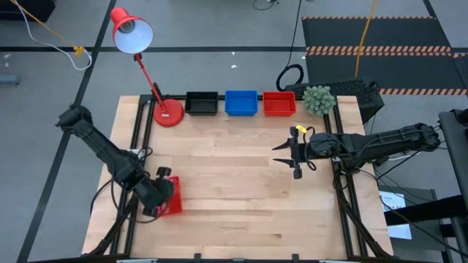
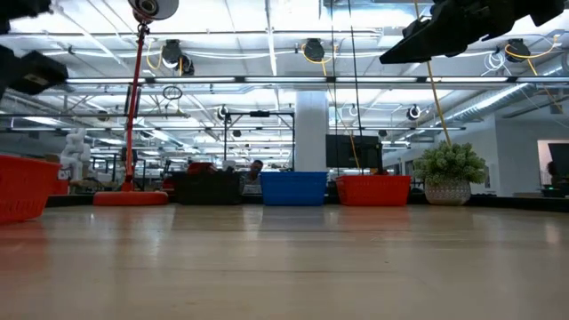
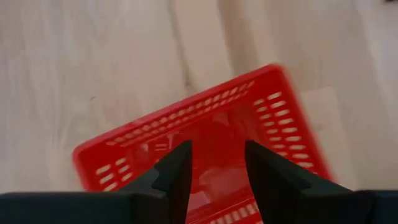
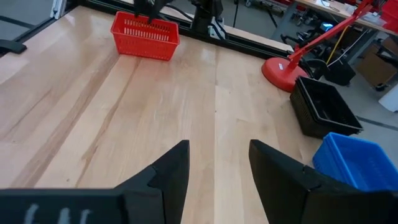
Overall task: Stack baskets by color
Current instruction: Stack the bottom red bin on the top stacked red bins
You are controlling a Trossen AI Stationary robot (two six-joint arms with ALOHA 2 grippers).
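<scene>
My left gripper [image 1: 162, 191] is positioned over the red basket [image 1: 170, 197] at the table's near left corner, well apart from the red lamp [image 1: 167, 111]; its fingers [image 3: 177, 171] stand partly open above the basket's open inside. My right gripper [image 1: 291, 155] hangs open and empty above the bare wood, nearer than the back row. That row runs rightward from the lamp base: black basket [image 1: 201, 103], blue basket [image 1: 240, 103], second red basket [image 1: 278, 104].
</scene>
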